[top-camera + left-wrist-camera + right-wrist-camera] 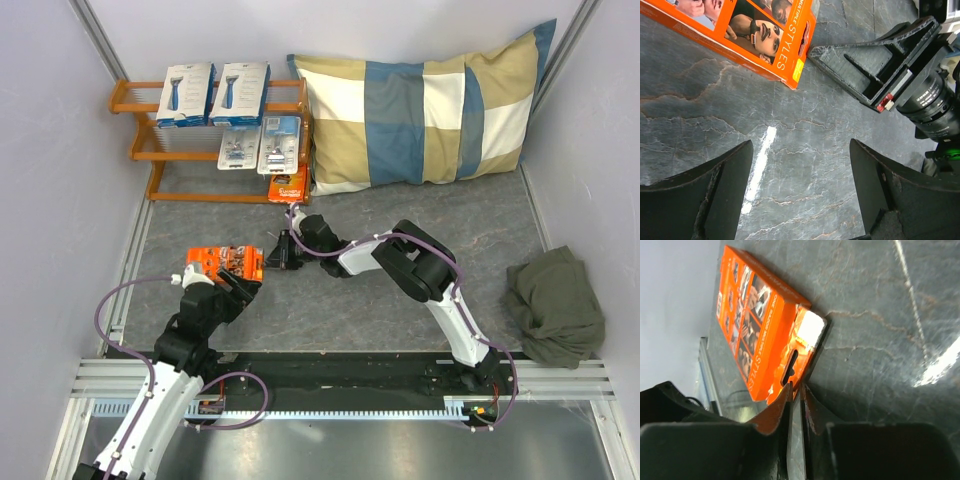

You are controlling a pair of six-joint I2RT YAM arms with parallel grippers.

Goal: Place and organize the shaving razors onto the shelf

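Note:
One orange razor pack (225, 263) lies flat on the grey table; it also shows in the left wrist view (745, 30) and the right wrist view (757, 325). My right gripper (277, 253) (801, 386) is shut, with its tips at the pack's hang-tab end. My left gripper (248, 284) (801, 150) is open and empty over bare table just in front of the pack. The shelf (135, 97) holds two white boxes (187, 93) on top, two blister packs (238, 148) on the middle tier and another orange pack (288, 186) at the bottom right.
A blue-and-beige checked pillow (420, 105) leans against the back wall right of the shelf. A crumpled green cloth (555, 305) lies at the right edge. Walls close in on the left, right and back.

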